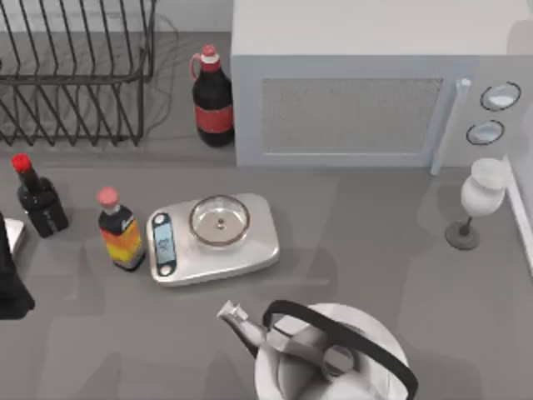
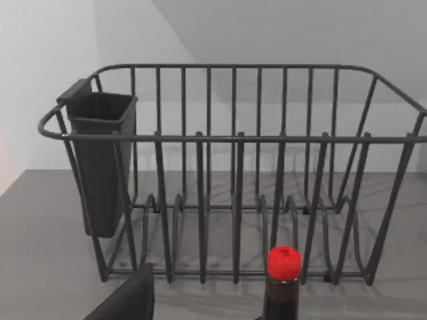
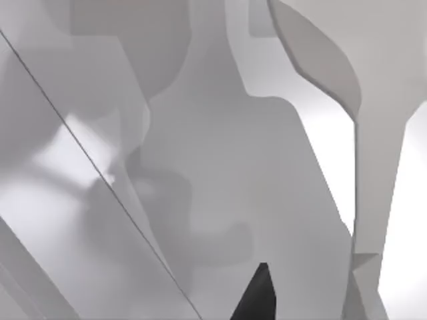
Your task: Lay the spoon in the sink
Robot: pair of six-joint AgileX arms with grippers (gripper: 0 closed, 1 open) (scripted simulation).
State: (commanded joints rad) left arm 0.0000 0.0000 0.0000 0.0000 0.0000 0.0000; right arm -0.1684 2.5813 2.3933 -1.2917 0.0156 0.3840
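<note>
A: Where's the spoon? I can't tell from these frames, and the same goes for the sink.
B: Top view has the dish rack (image 1: 75,75) upper left, the kettle (image 1: 333,358) at bottom centre and the scale (image 1: 212,237) in the middle (bottles and a microwave (image 1: 366,92) too).
A: Claws?
B: The left gripper (image 1: 10,283) sits at the left edge, near the soy bottle (image 1: 37,200) and facing the rack. Can't tell if it's apart or together. The right gripper (image 3: 257,297) is possibly that dark wedge against pale curved surfaces. Can't tell its state either.
A: Advice for the step?
B: Find the spoon first. I'd then grip the handle mid-length, keep it level, lower it flat and release low.
</note>
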